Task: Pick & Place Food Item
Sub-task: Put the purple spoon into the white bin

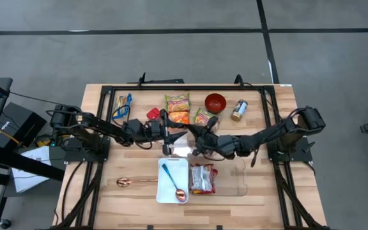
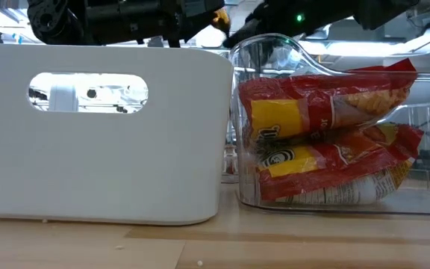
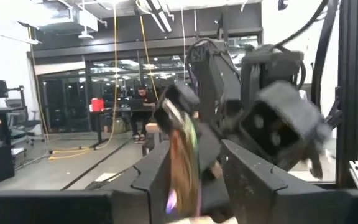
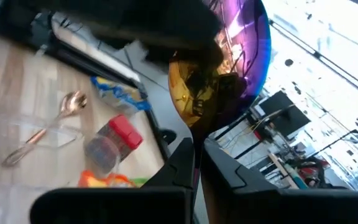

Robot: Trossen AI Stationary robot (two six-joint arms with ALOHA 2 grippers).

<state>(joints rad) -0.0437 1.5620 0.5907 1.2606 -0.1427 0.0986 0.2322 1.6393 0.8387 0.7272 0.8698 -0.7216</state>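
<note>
Snack packets, glossy red and yellow, are lying stacked inside a clear plastic bin on the counter.
Beside it, a white tray is holding a blue-handled spoon; right pincer is pinching an iridescent spoon, left pincer's grip unclear.

Even overhead lighting is seen in the high view. Strong glare is thrown off the iridescent spoon. Motion blur is present in both wrist views; ceiling lamps appear overexposed.

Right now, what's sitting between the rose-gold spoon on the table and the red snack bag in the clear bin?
In the high view, the white bin with a blue-handled spoon lies between the loose spoon and the snack bag.
</note>
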